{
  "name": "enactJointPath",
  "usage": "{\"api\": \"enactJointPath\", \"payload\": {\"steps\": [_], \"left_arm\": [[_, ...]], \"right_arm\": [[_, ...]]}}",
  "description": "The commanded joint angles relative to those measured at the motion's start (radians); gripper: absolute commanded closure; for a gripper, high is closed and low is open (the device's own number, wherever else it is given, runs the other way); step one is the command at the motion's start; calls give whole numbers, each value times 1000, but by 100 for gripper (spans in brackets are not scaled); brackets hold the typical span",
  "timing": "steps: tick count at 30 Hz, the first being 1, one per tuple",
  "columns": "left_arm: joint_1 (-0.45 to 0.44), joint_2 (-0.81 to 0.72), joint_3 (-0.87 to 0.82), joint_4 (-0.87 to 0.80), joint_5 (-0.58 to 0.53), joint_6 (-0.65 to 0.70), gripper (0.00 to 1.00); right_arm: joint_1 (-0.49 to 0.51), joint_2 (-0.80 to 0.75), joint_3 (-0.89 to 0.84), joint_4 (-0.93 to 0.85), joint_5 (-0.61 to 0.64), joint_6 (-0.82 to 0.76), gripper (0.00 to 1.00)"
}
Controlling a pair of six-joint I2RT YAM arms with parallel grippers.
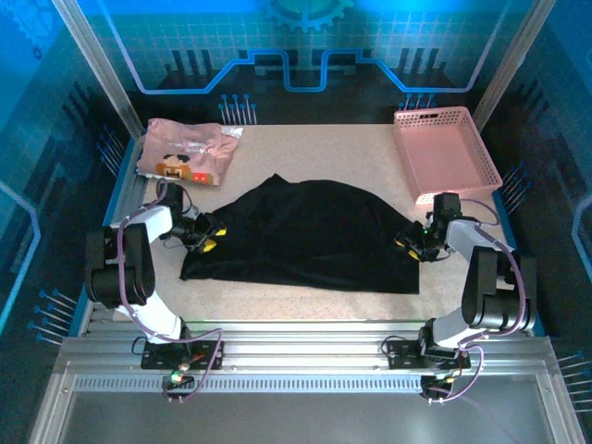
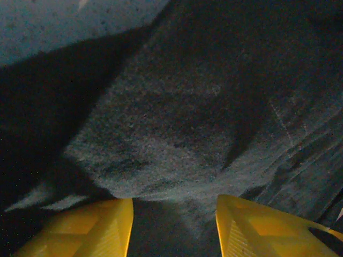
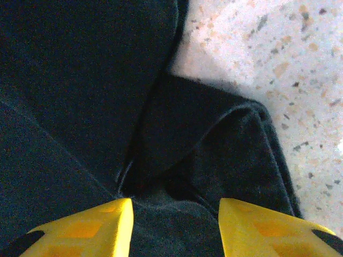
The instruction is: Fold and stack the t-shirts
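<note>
I see the large plain black cloth t-shirt (image 1: pixel 305 231) spread out in the middle of the speckled beige counter (image 1: pixel 324 148), its hem a straight edge on the near side and its far edge rising to a rumpled peak. At the black shirt's left edge sits my left end effector (image 1: pixel 208 236). In the left wrist view its yellow fingers (image 2: pixel 91 230) stand apart, with grey-black fabric bulging just ahead of the gap. At the black shirt's right edge sits my right end effector (image 1: pixel 413 242). In the right wrist view its yellow fingers (image 3: pixel 257 225) are likewise spread, a folded ridge of the dark cloth lies between and ahead of them, and bare counter shows beyond that fold. Beyond the black shirt's far left corner, apart from it, lies the pale pink cloth t-shirt (image 1: pixel 185 153), folded, with its brown, orange and red pixel print facing up. Beyond the black shirt's far right corner stands the rigid pink plastic mesh basket (image 1: pixel 435 115), showing me its bare mesh floor.
</note>
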Motion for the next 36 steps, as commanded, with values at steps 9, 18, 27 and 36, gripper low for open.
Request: {"api": "enactJointPath", "payload": {"steps": [9,18,27,36], "left_arm": [[9,3,-10,12,1,22,54],[19,-3,-16,-4,-19,27,54],[32,10,-16,3,-15,31,54],[30,11,-17,41,36,28,53]], "right_arm": [[20,45,35,-32,-21,-40,73],[-15,-114,26,-145,-8,-41,100],[-75,-250,-20,-235,-47,-58,100],[-41,-53,46,-131,-117,-93,56]]}}
